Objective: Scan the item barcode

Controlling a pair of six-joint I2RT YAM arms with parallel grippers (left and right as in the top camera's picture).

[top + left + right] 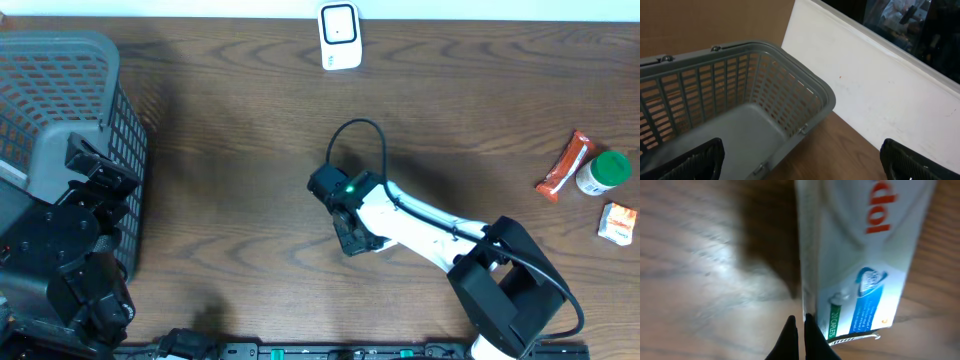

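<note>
Count: 2 arms, 1 grey basket, 1 white scanner, 1 white carton with red lettering and a blue-green label. There are 3 loose items at the right edge of the bench: 1 orange packet, 1 green-capped bottle, 1 small orange-and-white box.

Right tool: fully closed, fingers pressed together, nothing between them. It sits mid-bench, pointing down at the wood. The tips sit right against the carton's long left edge, near its labelled end. Can't tell whether they actually touch.

Carton: lying flat on the bench, immediately right of the right tool's tips in the wrist view, running away from the camera. In the overhead view it's hidden under the arm, so I can't pick it out there.

Left tool: jaws wide open, holding nothing. One ribbed finger shows in each bottom corner of its wrist view. It hangs over the near rim of the basket at the left side of the bench. No contents are visible on the part of the basket floor in frame.

Scanner: upright at the far edge of the bench, middle, well apart from both tools and from the carton. The three loose items are well to the right of the right tool.
</note>
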